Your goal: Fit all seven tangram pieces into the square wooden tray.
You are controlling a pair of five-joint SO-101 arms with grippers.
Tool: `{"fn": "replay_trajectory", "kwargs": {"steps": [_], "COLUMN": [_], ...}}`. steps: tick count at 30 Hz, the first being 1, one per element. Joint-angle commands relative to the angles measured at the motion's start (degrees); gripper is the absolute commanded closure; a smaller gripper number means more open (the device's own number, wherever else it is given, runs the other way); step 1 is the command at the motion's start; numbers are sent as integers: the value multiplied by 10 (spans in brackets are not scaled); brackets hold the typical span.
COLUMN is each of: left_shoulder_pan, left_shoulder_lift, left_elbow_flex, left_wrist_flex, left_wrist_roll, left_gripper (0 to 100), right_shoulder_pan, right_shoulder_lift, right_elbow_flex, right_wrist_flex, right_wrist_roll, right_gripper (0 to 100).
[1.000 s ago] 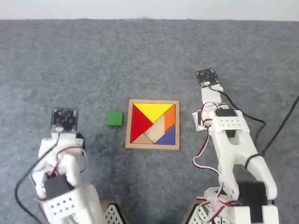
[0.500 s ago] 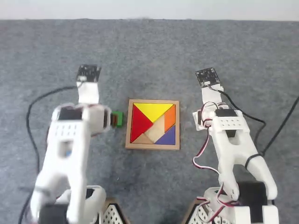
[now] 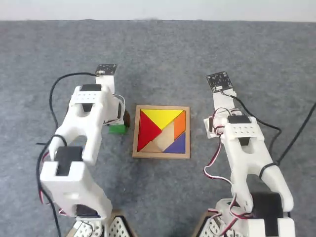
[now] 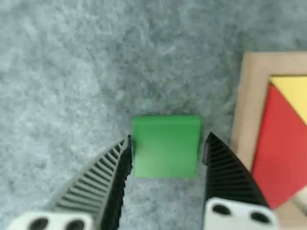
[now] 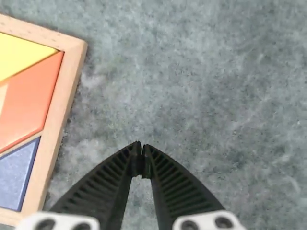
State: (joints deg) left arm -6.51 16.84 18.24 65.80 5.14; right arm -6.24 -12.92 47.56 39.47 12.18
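The square wooden tray (image 3: 161, 156) lies mid-table and holds a yellow triangle (image 3: 160, 116), a red triangle (image 3: 146, 132), an orange piece (image 3: 180, 125), a blue piece (image 3: 177, 144) and pale wood-coloured pieces (image 3: 165, 138). A green square (image 3: 117, 130) lies flat on the carpet just left of the tray. My left gripper (image 4: 165, 149) is open, with one finger on each side of the green square (image 4: 165, 146). My right gripper (image 5: 142, 147) is shut and empty over bare carpet, right of the tray's rim (image 5: 67, 96).
Grey carpet covers the whole table. The left arm (image 3: 86, 123) stretches forward along the tray's left side, and the right arm (image 3: 242, 140) stands close to its right side. The tray's rim (image 4: 249, 96) is near one left finger.
The left arm has come down from the near left corner and forward to the green square, ending with its open fingers around it. The right arm has kept still.
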Motion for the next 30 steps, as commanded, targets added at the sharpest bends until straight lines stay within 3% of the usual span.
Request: {"fn": "replay_trajectory", "kwargs": {"steps": [1,15,20,30], "left_shoulder_pan": [4,4,4,4], "left_shoulder_lift": [8,10,11,10], "left_elbow_flex": [-46,-16,-15,-15], "left_wrist_flex": [10,33,22,13], "left_wrist_roll": [21,24,25,20], "left_gripper": [760,766,841,852], "right_shoulder_pan": [1,1,1,1], "right_shoulder_lift": [-28,-26,-26,-26], "right_elbow_flex": [-3,-2,-2,-2], "right_wrist_flex": [-12,-23,-23,-23], "right_wrist_roll": [-4,-4,-4,-4], "right_gripper": [987,987,987,987]}}
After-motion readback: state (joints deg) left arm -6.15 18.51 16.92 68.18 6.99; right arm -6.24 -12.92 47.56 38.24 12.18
